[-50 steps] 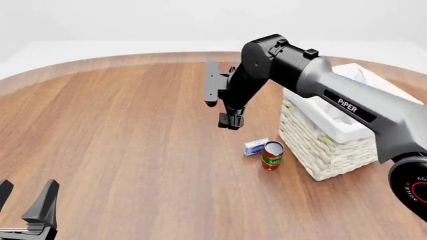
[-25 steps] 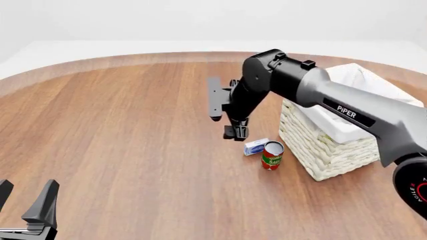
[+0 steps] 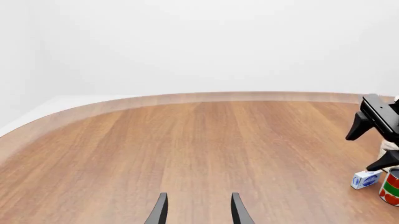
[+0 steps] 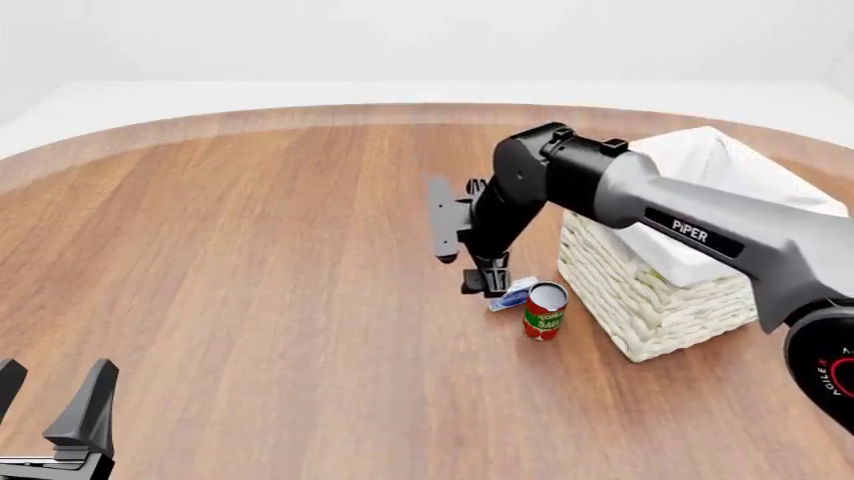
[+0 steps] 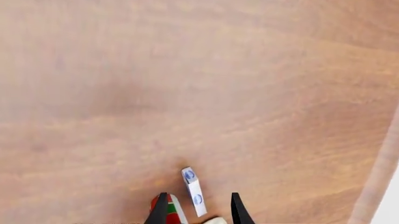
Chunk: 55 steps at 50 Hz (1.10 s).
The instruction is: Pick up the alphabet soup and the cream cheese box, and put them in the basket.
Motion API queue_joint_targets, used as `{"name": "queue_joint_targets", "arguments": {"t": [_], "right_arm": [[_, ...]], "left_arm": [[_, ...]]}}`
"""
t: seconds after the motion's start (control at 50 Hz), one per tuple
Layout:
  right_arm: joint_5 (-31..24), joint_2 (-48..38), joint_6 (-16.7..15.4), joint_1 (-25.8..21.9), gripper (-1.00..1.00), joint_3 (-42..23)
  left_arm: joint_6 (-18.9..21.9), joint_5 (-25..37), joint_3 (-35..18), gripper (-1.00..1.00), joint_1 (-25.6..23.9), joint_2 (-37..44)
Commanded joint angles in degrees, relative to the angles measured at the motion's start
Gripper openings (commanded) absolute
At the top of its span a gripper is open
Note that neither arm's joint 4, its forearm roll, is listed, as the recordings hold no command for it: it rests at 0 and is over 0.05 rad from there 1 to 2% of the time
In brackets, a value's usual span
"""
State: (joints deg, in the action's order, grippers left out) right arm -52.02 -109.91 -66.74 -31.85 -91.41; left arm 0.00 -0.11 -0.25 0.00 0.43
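The cream cheese box (image 4: 513, 293) lies on the wooden table, a tiny white box with blue ovals, touching or nearly touching a red and green can (image 4: 545, 311). My right gripper (image 4: 486, 284) hangs open, pointing down, just left of and above the box. In the right wrist view the cream cheese box (image 5: 194, 191) shows between the open fingertips (image 5: 160, 211), apart from them. The wicker basket (image 4: 650, 300) stands right of the can. My left gripper (image 4: 54, 420) sits open at the near left corner. The alphabet soup is out of view.
The red and green can (image 5: 169, 211) sits beside the box in the right wrist view. From the left wrist, the box (image 3: 365, 178) and can (image 3: 391, 187) appear far off, beyond the left gripper (image 3: 197, 212). The table's curved far edge (image 4: 267, 118) runs behind.
The right arm has come down and shifted right, bringing its open gripper from well above the table to just beside the cream cheese box. The left arm has not moved.
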Motion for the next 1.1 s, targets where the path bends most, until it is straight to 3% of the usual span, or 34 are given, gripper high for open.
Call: {"name": "queue_joint_targets", "arguments": {"t": [0.02, 0.7, 1.1], "right_arm": [[1.16, -0.62, -2.7, 1.37, 1.0, 1.9], [4.27, -3.38, -8.1, 4.69, 1.0, 3.52], [4.95, -5.15, -8.87, 5.01, 1.0, 3.08]], "left_arm": [[0.0, 0.0, 0.0, 1.0, 0.0, 0.0], [0.0, 0.0, 0.0, 1.0, 0.0, 0.0], [0.0, 0.0, 0.0, 1.0, 0.0, 0.0]]}}
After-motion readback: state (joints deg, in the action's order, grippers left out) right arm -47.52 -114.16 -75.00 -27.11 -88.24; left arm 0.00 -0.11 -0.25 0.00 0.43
